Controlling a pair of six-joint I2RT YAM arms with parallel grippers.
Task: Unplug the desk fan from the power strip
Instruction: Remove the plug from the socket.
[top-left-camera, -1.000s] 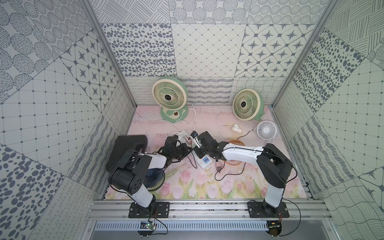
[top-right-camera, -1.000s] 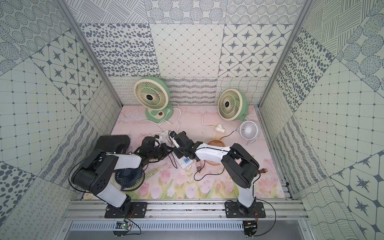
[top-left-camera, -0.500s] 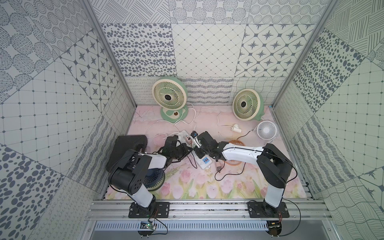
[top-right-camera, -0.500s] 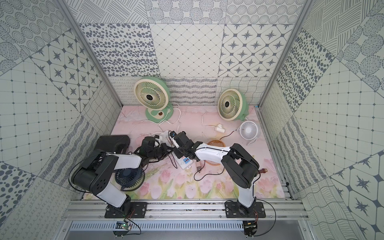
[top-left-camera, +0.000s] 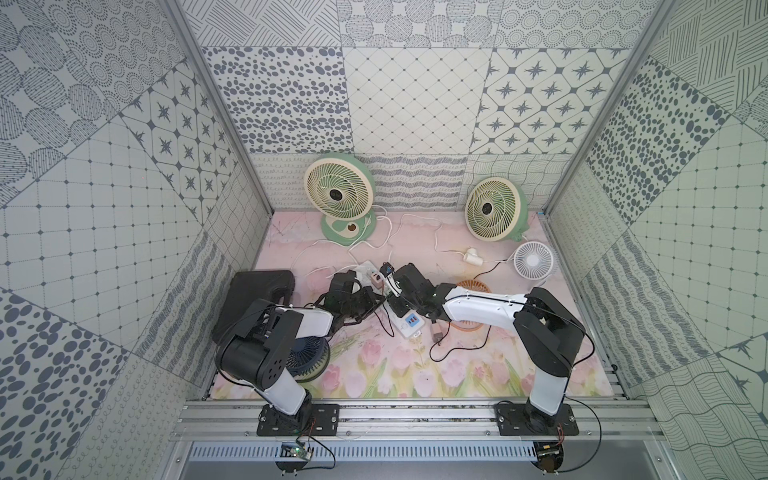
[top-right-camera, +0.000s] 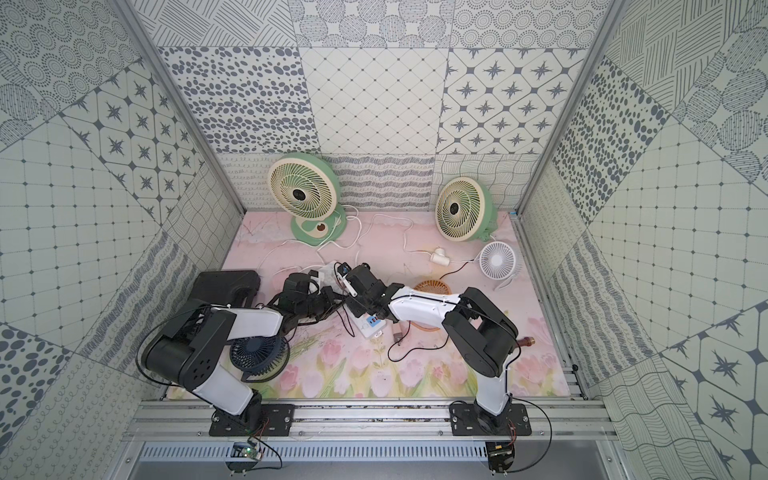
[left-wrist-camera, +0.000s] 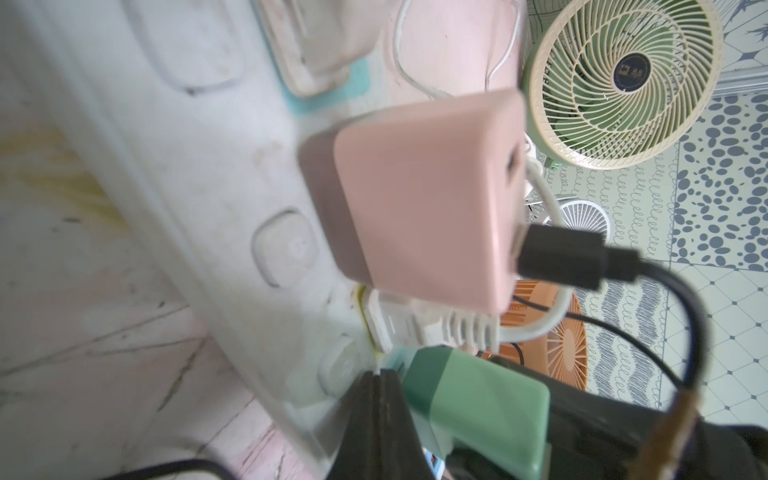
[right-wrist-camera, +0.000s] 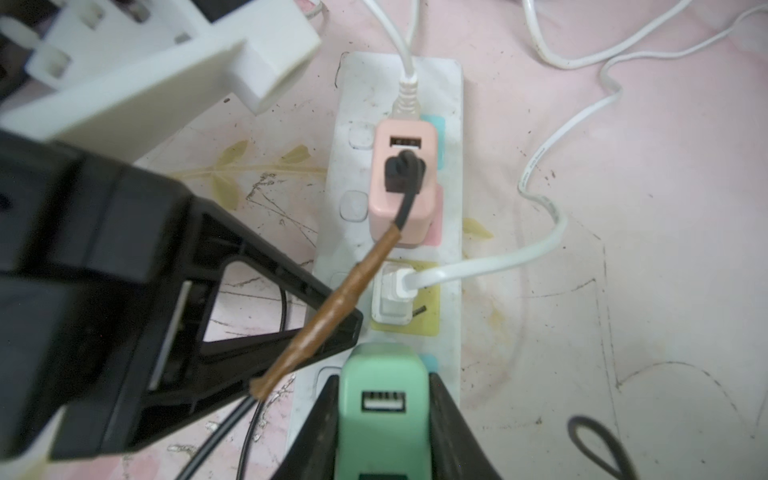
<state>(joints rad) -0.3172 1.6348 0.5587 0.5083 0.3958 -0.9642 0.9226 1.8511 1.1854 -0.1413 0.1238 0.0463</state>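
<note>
Here, power strip location: the power strip (top-left-camera: 409, 325) lies flat on the pink flowered bench (top-left-camera: 457, 374), mid-bench, between the two arms in both top views.
Long axis: it runs on a slant, from the far end nearer the back wall to the near end well short of the front rail, with the near end shifted toward the robot's right.
Pointing: the bright blue USB end faces the front rail; the other end, where a white cord (right-wrist-camera: 405, 45) leaves it, faces the back wall.
Sockets: they face straight up.
Right end effector: the right end effector (right-wrist-camera: 382, 409) sits over the near half of the strip, its black fingers (right-wrist-camera: 442, 419) partly closed, one on each side of a green adapter (right-wrist-camera: 380, 370) that stands in a socket there.
Strip relative to right end effector: directly beneath it, its length stretching away past the fingertips.
Left end effector: the left end effector (left-wrist-camera: 377, 388) has its fingers pressed together with nothing between them.
Strip relative to left end effector: the closed tips sit at the strip's long side edge, just beside the green adapter; real contact cannot be told.
Other plugs: a white plug (right-wrist-camera: 392, 291) stands in the yellow socket, and further along a pink adapter (right-wrist-camera: 405, 195) carries a black USB plug (right-wrist-camera: 403, 172).
Black cable: its brown-wrapped stretch (right-wrist-camera: 332, 307) crosses over the left fingers.
</note>
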